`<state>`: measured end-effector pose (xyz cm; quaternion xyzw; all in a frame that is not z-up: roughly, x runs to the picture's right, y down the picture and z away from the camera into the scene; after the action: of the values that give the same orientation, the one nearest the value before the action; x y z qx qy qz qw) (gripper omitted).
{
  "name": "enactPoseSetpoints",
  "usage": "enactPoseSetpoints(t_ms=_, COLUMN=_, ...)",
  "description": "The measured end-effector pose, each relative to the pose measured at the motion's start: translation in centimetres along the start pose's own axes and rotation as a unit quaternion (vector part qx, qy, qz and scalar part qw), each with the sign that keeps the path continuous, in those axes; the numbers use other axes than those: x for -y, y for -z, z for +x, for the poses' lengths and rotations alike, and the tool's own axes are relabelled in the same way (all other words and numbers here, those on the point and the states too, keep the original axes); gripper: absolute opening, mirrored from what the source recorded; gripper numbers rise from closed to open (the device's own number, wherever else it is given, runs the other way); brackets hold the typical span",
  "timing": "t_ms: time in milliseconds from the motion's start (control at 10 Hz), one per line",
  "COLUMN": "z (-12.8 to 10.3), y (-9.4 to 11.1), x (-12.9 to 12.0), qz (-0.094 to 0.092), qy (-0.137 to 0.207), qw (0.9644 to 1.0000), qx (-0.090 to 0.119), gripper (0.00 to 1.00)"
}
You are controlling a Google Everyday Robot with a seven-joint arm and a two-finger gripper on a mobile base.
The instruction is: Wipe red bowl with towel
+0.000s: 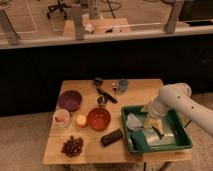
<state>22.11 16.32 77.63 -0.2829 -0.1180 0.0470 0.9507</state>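
Camera view: my gripper (152,122) is down in the green tray (170,147) beside the towel (134,121); whether it grips anything I cannot tell. The red bowl (99,118) is not yet wiped, I judge.

The red bowl (99,118) is round and orange-red with a glossy inside. It stands upright on the surface (54,150), a little to the left of the green tray (161,148) and not touching it. The towel (134,121), a small, soft, pale grey-blue cloth, lies crumpled inside the tray near its left wall. The gripper (151,124) reaches down into the middle of the tray, just right of the towel. Whether it touches the cloth cannot be told.
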Motion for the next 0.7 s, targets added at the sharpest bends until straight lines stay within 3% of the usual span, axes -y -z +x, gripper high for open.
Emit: enactPoseSetpoints(t_ms=700, z=-0.3, y=-1.8, x=0.6, qz=-0.002, qy=0.006, qw=0.9999, qx=-0.012, gripper=0.49)
